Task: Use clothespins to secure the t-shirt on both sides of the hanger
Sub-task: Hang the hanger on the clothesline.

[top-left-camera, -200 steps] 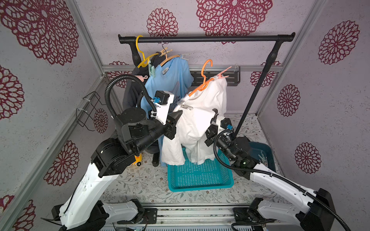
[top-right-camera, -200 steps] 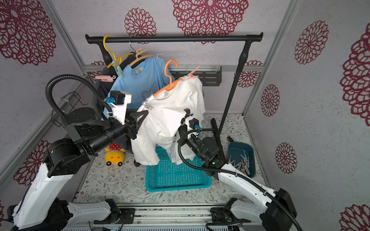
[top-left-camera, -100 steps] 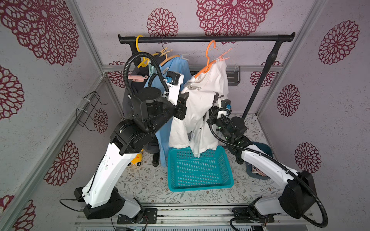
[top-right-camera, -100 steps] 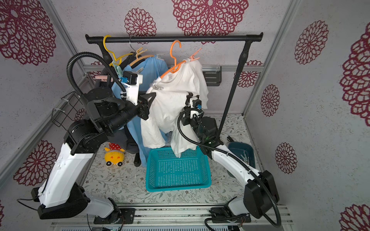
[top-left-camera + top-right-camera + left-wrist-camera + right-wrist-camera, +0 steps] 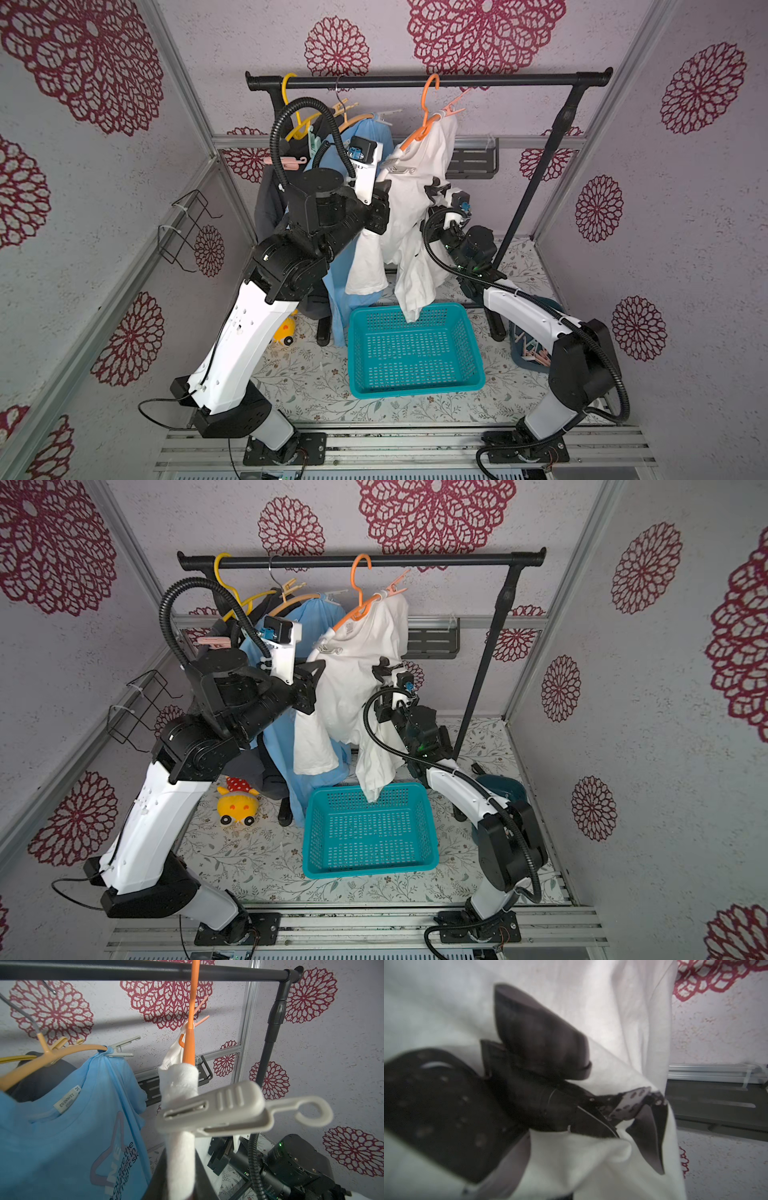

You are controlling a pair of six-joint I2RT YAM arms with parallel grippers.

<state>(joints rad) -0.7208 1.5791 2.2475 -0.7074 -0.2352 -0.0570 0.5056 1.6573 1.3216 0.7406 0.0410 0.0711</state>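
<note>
- Two hangers hook over one rail above the fingers: yellow, tan; the orange one's hook is still in front of it.
- One blue t-shirt hangs beside the left fingers, with one whitish clothespin on its tan hanger.
- Left fingers are narrow, pinching the white t-shirt where it wraps the orange hanger's end.
- Two clothespins are on that hanger: a hooked clothespin just above the left fingers, a peach clothespin at the far shoulder.
- Right fingers are closed on the white t-shirt's cloth.
- One teal basket sits below both.
</note>
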